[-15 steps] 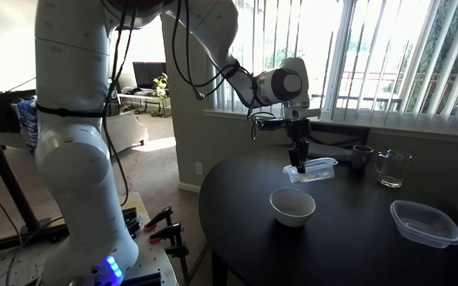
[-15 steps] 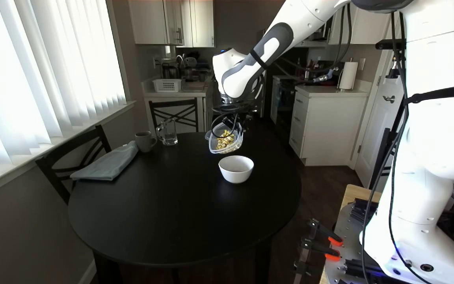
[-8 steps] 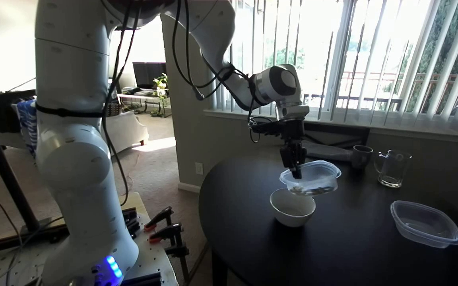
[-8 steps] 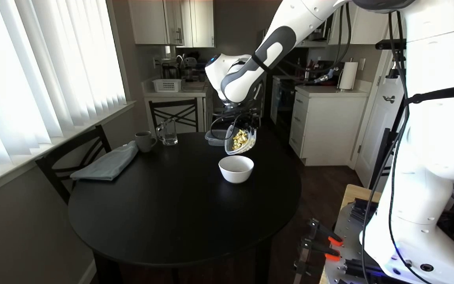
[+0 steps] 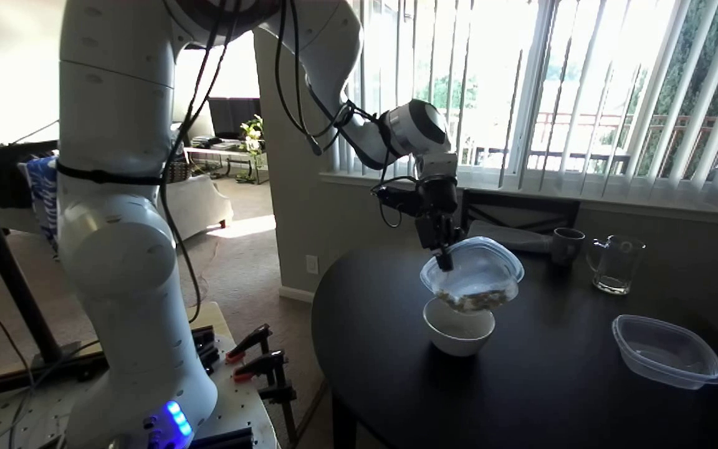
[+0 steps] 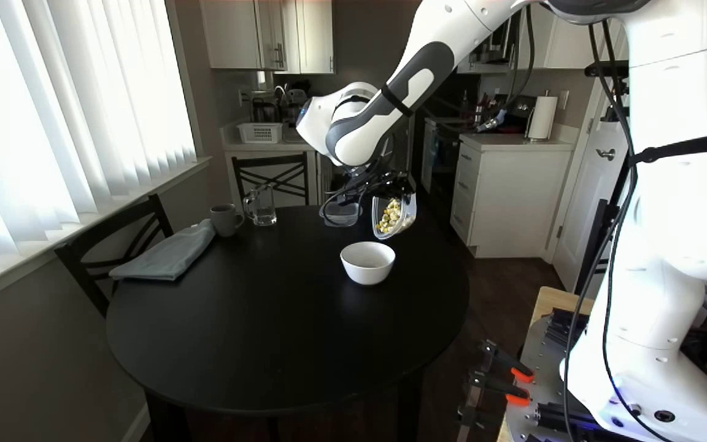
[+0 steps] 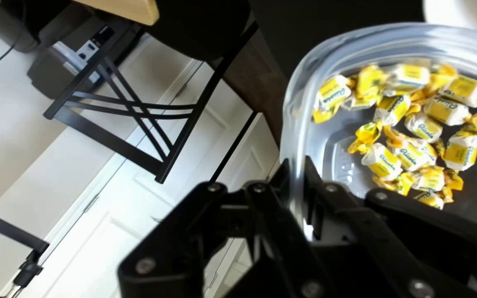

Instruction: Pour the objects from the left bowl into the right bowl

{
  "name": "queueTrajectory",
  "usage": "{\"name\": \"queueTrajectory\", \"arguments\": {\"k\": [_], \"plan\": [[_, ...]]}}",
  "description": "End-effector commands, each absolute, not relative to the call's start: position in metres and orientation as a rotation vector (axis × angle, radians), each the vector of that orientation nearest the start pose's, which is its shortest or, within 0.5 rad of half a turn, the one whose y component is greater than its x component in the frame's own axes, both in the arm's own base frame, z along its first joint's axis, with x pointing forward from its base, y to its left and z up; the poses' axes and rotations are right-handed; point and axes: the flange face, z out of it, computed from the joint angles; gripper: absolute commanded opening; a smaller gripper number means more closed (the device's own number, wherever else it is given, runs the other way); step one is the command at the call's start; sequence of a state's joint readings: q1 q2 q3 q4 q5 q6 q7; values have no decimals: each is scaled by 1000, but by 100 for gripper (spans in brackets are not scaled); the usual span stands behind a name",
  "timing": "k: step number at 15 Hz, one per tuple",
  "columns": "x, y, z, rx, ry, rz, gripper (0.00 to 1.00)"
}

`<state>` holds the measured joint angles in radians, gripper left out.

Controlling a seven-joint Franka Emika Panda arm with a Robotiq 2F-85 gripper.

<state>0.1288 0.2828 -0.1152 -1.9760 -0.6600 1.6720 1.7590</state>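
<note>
My gripper (image 5: 445, 262) is shut on the rim of the left bowl (image 5: 478, 269), a translucent shallow container, and holds it tilted above the table. In the wrist view the fingers (image 7: 297, 176) pinch the near rim of the left bowl (image 7: 358, 46). The objects (image 7: 408, 116) are several yellow-and-white wrapped candies, still inside it; they also show in an exterior view (image 6: 389, 216), gathered toward its low side. The right bowl (image 5: 455, 342), opaque white, stands upright on the table, partly overlapped by the held bowl. It also shows in an exterior view (image 6: 367, 265) and at the wrist view's corner (image 7: 466, 14).
A wider clear plastic container (image 5: 667, 357) stands on the dark round table (image 6: 267, 337). A glass mug (image 5: 614, 268), a grey mug (image 5: 566, 247) and a folded cloth (image 6: 166, 253) are near the table's edge. Chairs (image 6: 274, 175) stand around it.
The gripper has moved the left bowl higher and toward the robot's base, and has tilted it more. The candies have slid toward its low side. The right bowl has not moved.
</note>
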Motion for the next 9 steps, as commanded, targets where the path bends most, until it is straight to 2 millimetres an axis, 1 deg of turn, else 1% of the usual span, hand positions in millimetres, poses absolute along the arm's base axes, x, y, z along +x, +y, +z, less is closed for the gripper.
{"name": "queueTrajectory", "arguments": {"k": [1,5,9], "plan": [[546,-31,313,1574,-1474,189,1],[550,-12,308,1515,-1405,170,1],[559,-4,298,1481,-1353,147,1]]}}
